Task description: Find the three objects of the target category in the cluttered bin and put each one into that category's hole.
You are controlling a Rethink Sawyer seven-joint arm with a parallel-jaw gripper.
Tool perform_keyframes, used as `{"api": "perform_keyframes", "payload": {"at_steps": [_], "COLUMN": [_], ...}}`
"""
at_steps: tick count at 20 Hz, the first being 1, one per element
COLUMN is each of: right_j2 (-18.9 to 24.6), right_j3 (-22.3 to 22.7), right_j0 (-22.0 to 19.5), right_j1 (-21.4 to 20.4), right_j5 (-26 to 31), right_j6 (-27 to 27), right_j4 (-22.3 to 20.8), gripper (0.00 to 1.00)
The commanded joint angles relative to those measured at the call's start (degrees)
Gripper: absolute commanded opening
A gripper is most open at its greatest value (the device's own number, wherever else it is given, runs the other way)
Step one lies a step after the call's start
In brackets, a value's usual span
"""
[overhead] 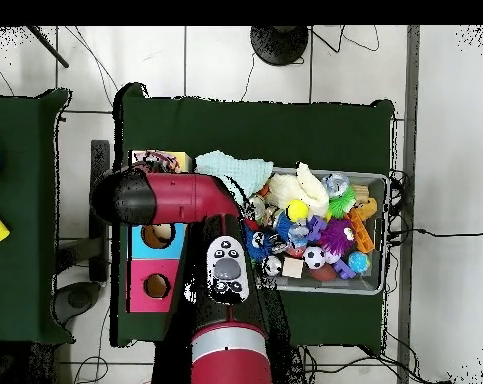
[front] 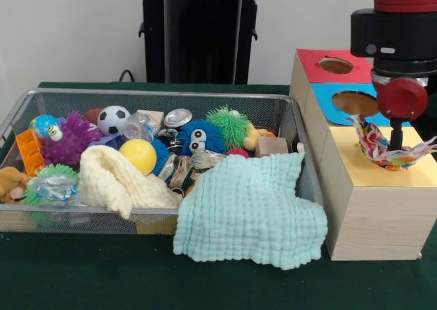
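Note:
My gripper (front: pixel 396 143) hangs over the yellow top (front: pixel 382 175) of the wooden sorting box, at the box's near end. It is shut on a crumpled multicoloured patterned cloth (front: pixel 390 150), which spreads over the yellow section and hides any hole there. In the overhead view the same cloth (overhead: pixel 160 160) peeks out beyond the red arm (overhead: pixel 170 197), which covers the gripper. The blue section's hole (front: pixel 354 103) and the red section's hole (front: pixel 336 65) lie open behind it. A mint green cloth (front: pixel 249 207) drapes over the bin's near right corner, and a cream cloth (front: pixel 119 180) lies inside the bin.
The wire mesh bin (front: pixel 157 93) left of the box holds several toys: a yellow ball (front: pixel 138 155), a soccer ball (front: pixel 113 119), a blue furry toy (front: pixel 199 136), a green spiky ball (front: pixel 229 124), a purple spiky ball (front: pixel 68 141) and a wooden block (front: pixel 272 146).

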Motion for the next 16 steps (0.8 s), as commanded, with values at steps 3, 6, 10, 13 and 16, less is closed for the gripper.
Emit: {"api": "perform_keyframes", "payload": {"at_steps": [3, 6, 10, 13, 16], "right_j2": [0.11, -0.1, -0.43, 0.04, 0.82], "right_j3": [1.68, 1.62, 1.44, 0.92, 0.78], "right_j0": [-0.74, -0.78, -0.64, -0.63, -0.8], "right_j1": [-3.41, -3.24, -3.39, -3.21, -3.19], "right_j5": [7.39, 7.07, 7.67, 7.46, 5.76], "right_j6": [15.98, 16.23, 16.58, 15.28, 13.68], "right_j4": [2.04, 1.92, 2.03, 1.34, 0.33], "gripper": [0.0, 0.0, 0.0, 0.0, 0.0]}}
